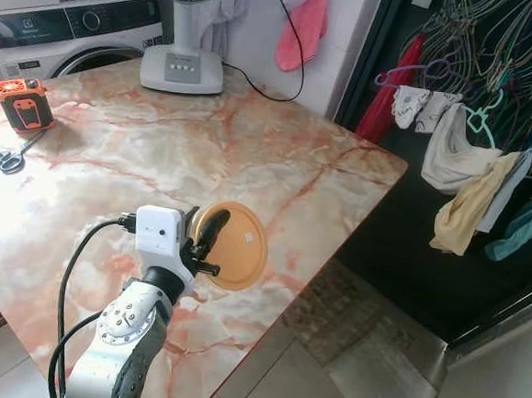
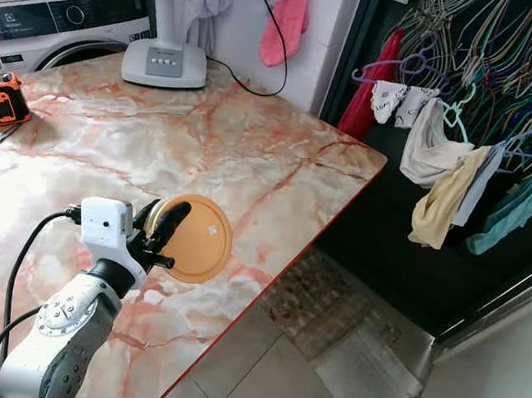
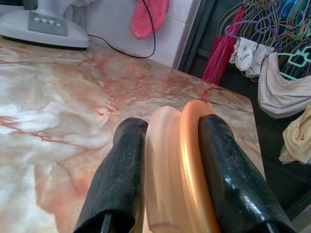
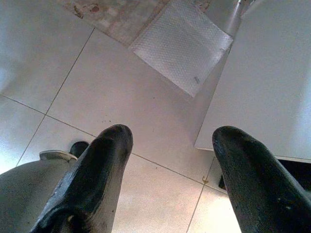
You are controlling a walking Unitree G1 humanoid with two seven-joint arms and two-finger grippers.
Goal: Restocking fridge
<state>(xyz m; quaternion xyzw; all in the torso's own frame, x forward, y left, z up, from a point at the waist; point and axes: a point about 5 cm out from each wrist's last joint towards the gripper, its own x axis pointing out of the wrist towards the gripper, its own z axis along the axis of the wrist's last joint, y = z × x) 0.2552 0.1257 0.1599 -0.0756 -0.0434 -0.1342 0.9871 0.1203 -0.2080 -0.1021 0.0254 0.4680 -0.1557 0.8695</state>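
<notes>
Your left gripper (image 1: 206, 234) is clamped on a round clear container with an orange lid (image 1: 236, 246), held on edge over the pink-veined marble tabletop (image 1: 159, 154). In the left wrist view the two black fingers (image 3: 121, 170) squeeze the container between them, one on the orange lid and one on the clear bottom. The container sits above the table's near edge, towards the corner that faces the dark doorway. I can't tell if its lower rim touches the marble or hangs just clear.

Out from the container, across the table:
- white fan base (image 1: 182, 69) with a row of buttons, at the far edge, black cable (image 1: 256, 86) trailing off it along the marble
- orange and black boxy device (image 1: 25, 104) near the far left edge
- black-handled scissors (image 1: 9, 158) lying flat just beside that device, nearer to you
- white front-loading washing machine (image 1: 67, 31) behind the table's far left
- pink cloth (image 1: 306, 22) hanging on the wall behind the fan base

Right of the table: a dark recess with wire hangers and hung clothes (image 1: 472, 160), cream and white pieces in front.

Your right gripper (image 4: 170, 145) hangs over pale floor tiles (image 4: 87, 87), fingers spread apart, nothing between them. A sheet of bubble wrap (image 4: 182, 46) lies on the floor below it.
</notes>
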